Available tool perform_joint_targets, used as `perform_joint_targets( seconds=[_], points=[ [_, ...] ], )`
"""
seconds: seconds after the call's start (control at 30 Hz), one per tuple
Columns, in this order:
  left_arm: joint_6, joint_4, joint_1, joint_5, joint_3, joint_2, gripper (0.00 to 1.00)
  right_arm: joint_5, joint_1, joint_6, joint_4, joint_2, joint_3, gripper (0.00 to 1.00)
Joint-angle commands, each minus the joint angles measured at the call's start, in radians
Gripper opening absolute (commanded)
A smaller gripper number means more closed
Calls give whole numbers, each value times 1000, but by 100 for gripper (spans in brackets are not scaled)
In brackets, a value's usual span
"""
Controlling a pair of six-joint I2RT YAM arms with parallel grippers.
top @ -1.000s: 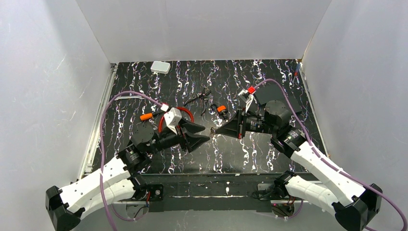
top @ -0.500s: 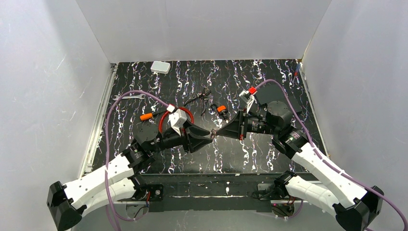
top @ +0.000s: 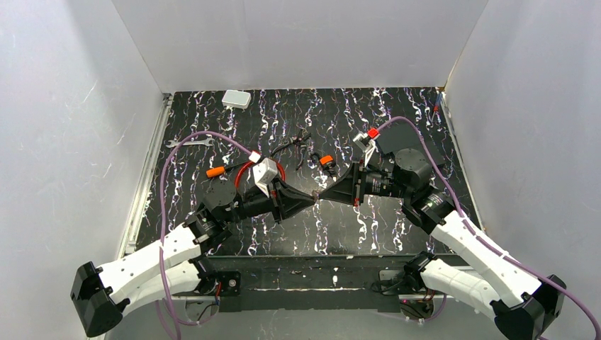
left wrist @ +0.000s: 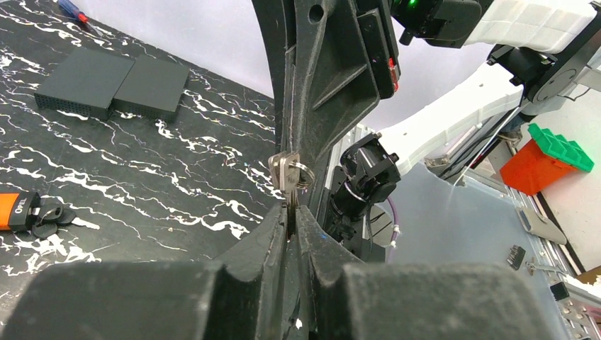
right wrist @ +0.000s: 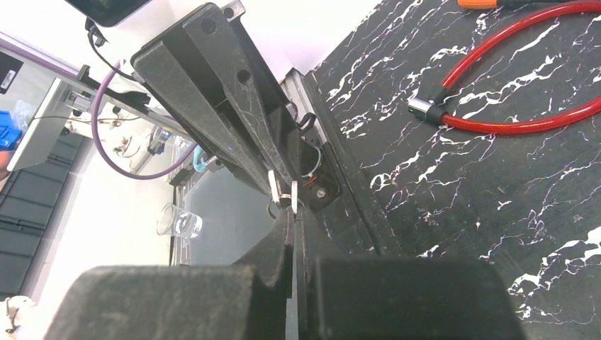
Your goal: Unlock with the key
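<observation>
Closed up since a second ago: left gripper (left wrist: 290, 212), then apart with fingers spread, now meets the right gripper (right wrist: 291, 216) tip to tip.

- Left fingers pressed together on the thin lower end of the key (left wrist: 287, 172).
- Right fingers also pressed together, pinching the same key from the opposite side. Both arms hold it.
- Key is small and silvery with a ring at its head. It is held in the air between the two tips, clear of the mat (top: 368, 120).
- Red cable lock (right wrist: 510, 106) lies on the mat behind the left arm, well apart from the key.
- Black-and-orange piece (left wrist: 18, 210) lies on the mat, untouched.

Judgement: this is a handover or regrip in mid-air. One side must let go before the key can travel to the lock, and slipping at release is the risk. Unlocking has not yet begun.
</observation>
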Motion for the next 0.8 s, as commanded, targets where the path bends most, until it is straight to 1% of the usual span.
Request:
perform_joint_targets(
  seconds=[0.0, 0.03, 0.1, 0.17, 0.33, 0.37, 0.4, 0.53, 0.67, 0.7, 0.73, 0.77],
  points=[
    [2, 23, 10, -14, 6, -15, 8, -29, 2, 0, 54, -23, 49, 1],
    [1, 23, 9, -14, 7, -15, 8, -28, 2, -1, 52, -23, 48, 1],
    [0, 23, 12, -13, 7, -13, 5, -29, 3, -5, 47, -24, 49, 1],
    [-1, 23, 12, -13, 7, -12, 0, -28, 2, -8, 42, -24, 50, 1],
    [-13, 21, 14, -28, 3, -22, 0, -14, 2, -44, -1, -29, 62, 1],
    [-19, -4, 15, -15, 4, -27, 0, 8, 2, -119, -91, -25, 86, 1],
    [-21, -22, 17, -12, 4, -28, 0, 13, 2, -137, -110, -22, 92, 1],
    [-37, -92, 17, -10, 0, -36, 0, 2, 3, -201, -158, -11, 103, 1],
    [-45, -227, 16, -12, 23, -32, 0, -19, 3, -256, -194, 12, 101, 1],
    [-48, -258, 17, -13, 27, -31, 0, -22, 2, -270, -203, 19, 99, 6],
    [-50, -287, 17, -19, 32, -31, 0, -19, 3, -283, -212, 21, 96, 19],
    [-53, -315, 17, -26, 41, -34, 0, -7, 2, -302, -220, 20, 90, 35]
  ],
)
